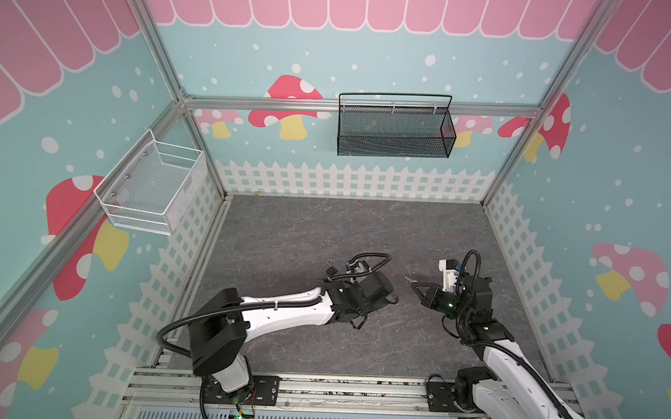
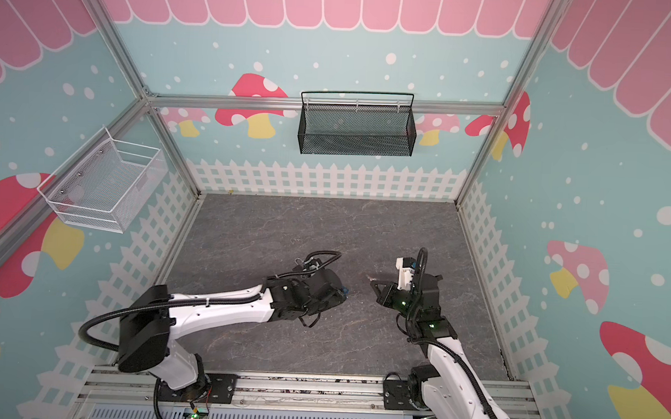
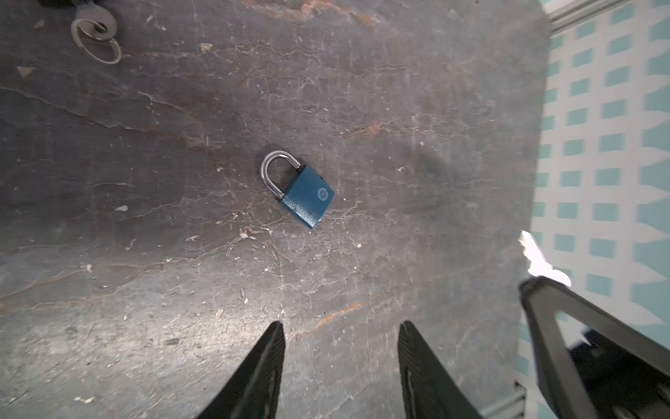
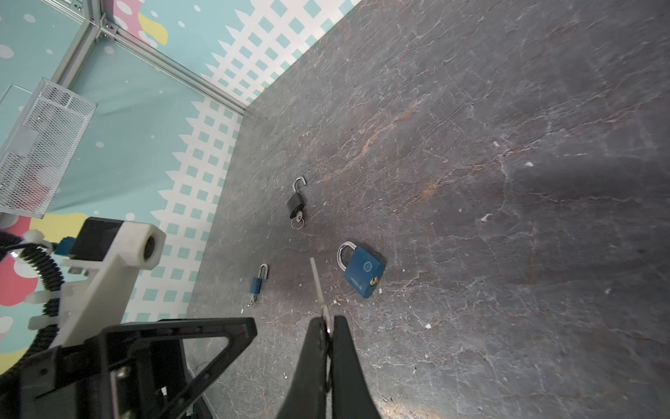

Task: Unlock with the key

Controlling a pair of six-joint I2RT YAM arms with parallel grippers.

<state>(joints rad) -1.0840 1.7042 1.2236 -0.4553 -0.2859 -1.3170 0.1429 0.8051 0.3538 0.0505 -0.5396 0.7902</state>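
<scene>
1. Overhead, in both top views the key (image 1: pixel 409 278) is held above the table (image 1: pixel 325 225), somewhat right of its middle.
2. Left wrist: left jaws parted, empty, above the blue padlock (image 3: pixel 301 192), which lies flat.
3. Right wrist: right jaws clenched on the key, blade near that padlock.

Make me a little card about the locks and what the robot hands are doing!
big blue padlock: shackle shut, lying flat
black padlock: shackle open, ringed key in it
small blue padlock: too small to tell if locked
right gripper: shut on silver key
left gripper: open, empty, big blue padlock ahead of it
</scene>
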